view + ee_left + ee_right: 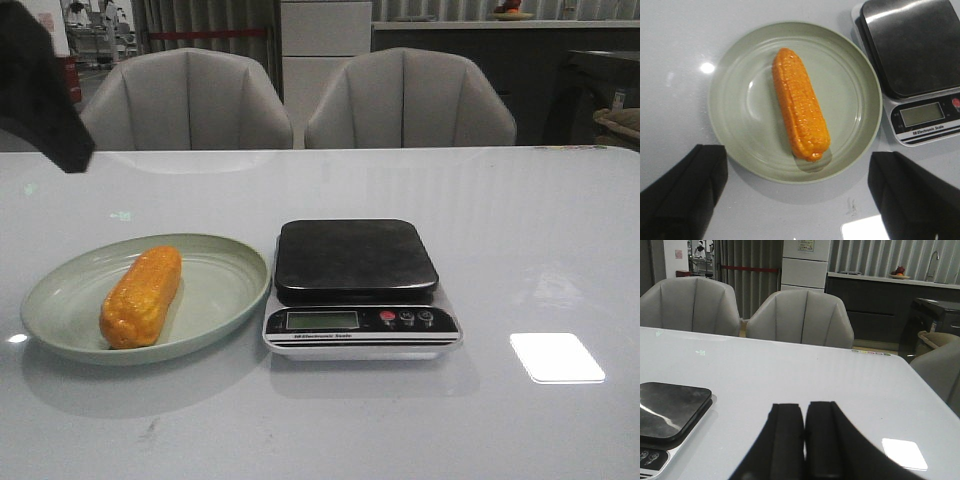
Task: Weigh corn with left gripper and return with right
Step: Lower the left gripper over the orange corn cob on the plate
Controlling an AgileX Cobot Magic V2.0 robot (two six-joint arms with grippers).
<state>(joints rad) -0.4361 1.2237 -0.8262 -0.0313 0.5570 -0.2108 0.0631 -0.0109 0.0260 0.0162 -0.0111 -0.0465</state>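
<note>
The orange-yellow corn (141, 296) lies on a pale green plate (225, 300) at the table's left; it also shows in the left wrist view (800, 104) on the plate (735, 120). A kitchen scale (357, 262) with a dark platform stands right of the plate, bare; it shows in the left wrist view (912, 45) and the right wrist view (670, 410). My left gripper (797, 187) hangs high above the plate, open wide and empty; part of that arm (35, 85) shows at the upper left in the front view. My right gripper (804, 412) is part open and empty, right of the scale.
Two grey chairs (185, 100) (408, 98) stand behind the table's far edge. A bright light reflection (556, 357) lies on the white table right of the scale. A dark counter and cabinets are in the background.
</note>
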